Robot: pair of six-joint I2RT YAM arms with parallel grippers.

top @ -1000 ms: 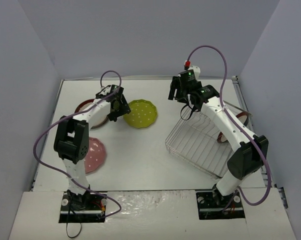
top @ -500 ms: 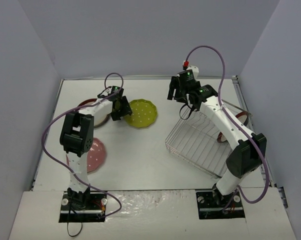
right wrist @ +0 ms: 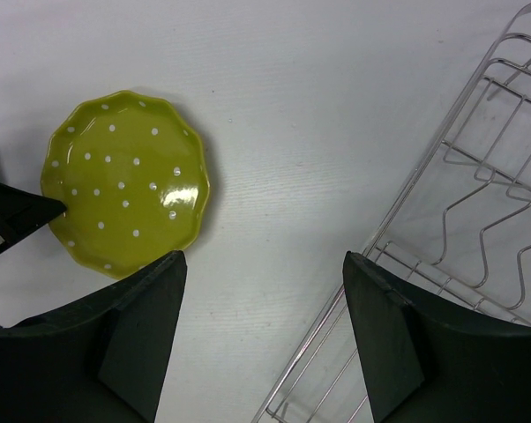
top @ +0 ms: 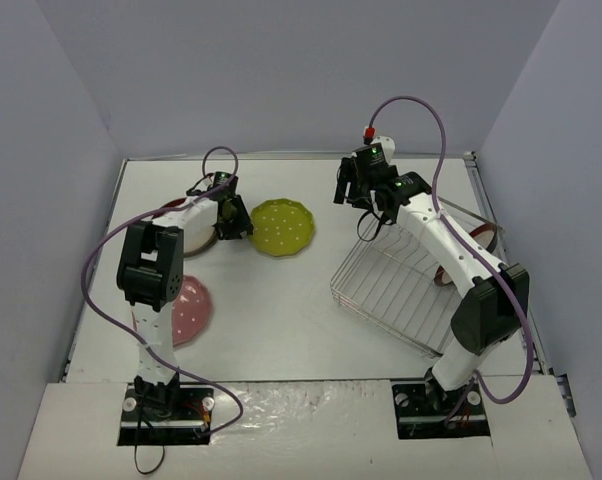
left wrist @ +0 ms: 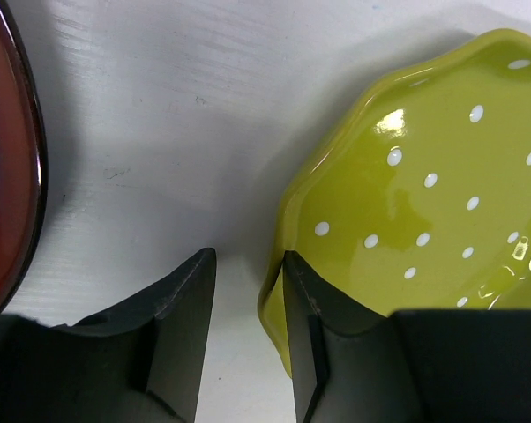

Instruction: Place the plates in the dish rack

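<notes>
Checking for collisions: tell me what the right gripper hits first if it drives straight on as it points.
Probably the bare table: the right gripper, fingers open, aims between the green plate and the rack, clear of both. Its height is unclear.

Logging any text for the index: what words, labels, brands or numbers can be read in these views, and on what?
No readable text in any view.
Yellow-green plate: white dots only, no lettering.
Dark-red-rimmed plate: no marking on the part in view.
Dish rack: bare wire, no label seen.
</notes>
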